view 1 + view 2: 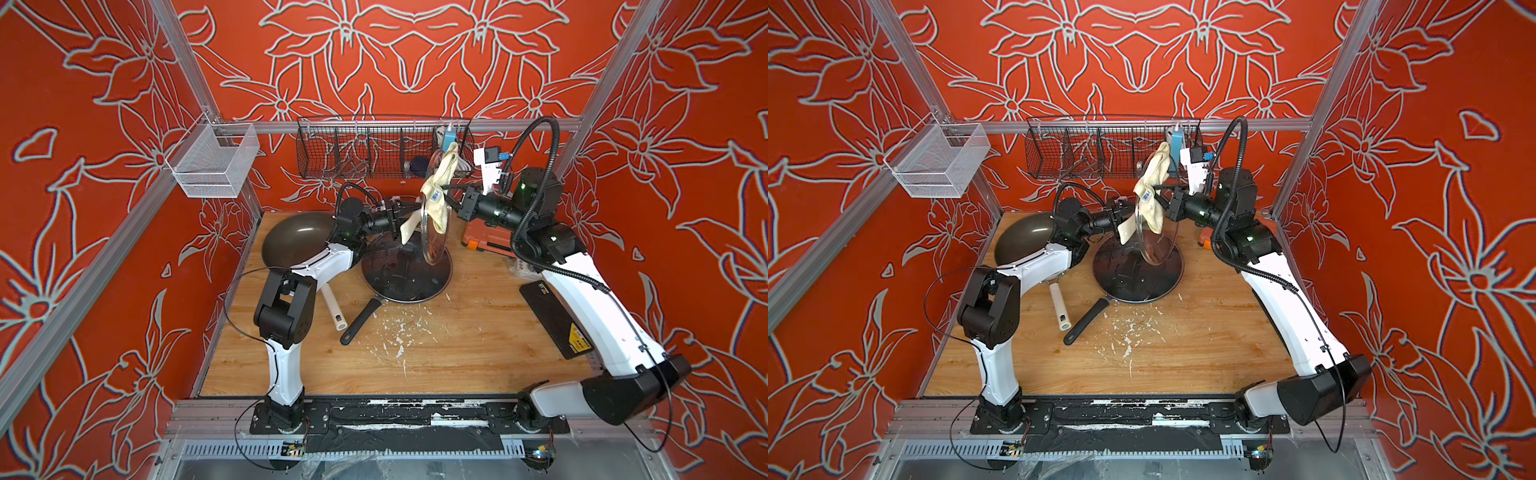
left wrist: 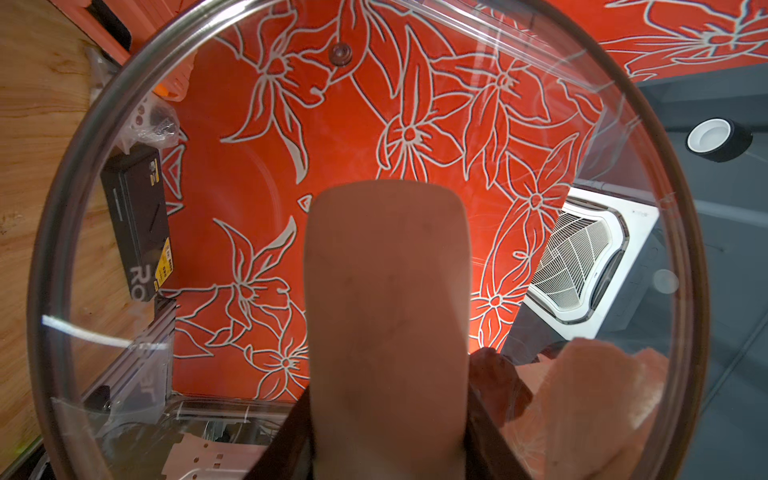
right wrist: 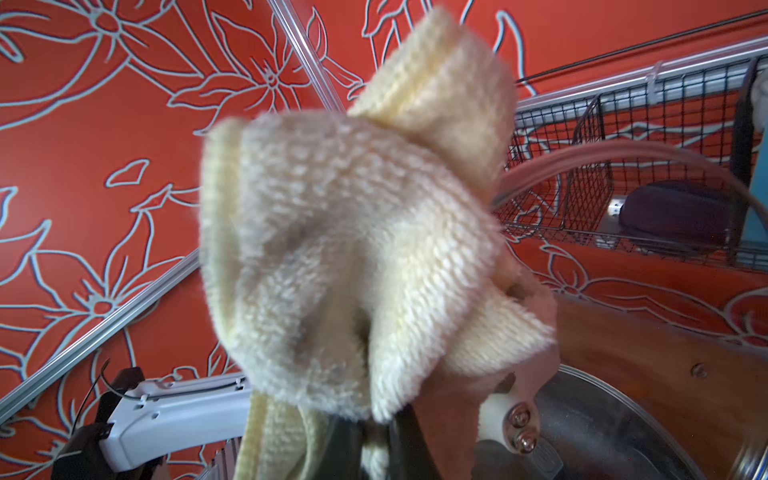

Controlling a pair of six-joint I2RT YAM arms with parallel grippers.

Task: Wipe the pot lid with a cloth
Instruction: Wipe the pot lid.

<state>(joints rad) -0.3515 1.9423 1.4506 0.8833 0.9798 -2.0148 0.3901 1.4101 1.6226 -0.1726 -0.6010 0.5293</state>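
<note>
left jaws are clamping the cream handle of the clear glass pot lid (image 1: 434, 245), holding it on edge above a black frying pan (image 1: 405, 274) on the bench (image 1: 457, 353). right jaws are pinching tight on the fluffy cream cloth (image 1: 439, 208), bunched against the glass. a black box (image 2: 137, 220) is showing "ro". a wire basket (image 1: 353, 149) is hanging behind.

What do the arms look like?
Left arm and right arm: white shells, black joints and bases. The left has a thin black cable; the right has a thick corrugated black hose and a white wrist mount. Green lights near the wrists.
</note>
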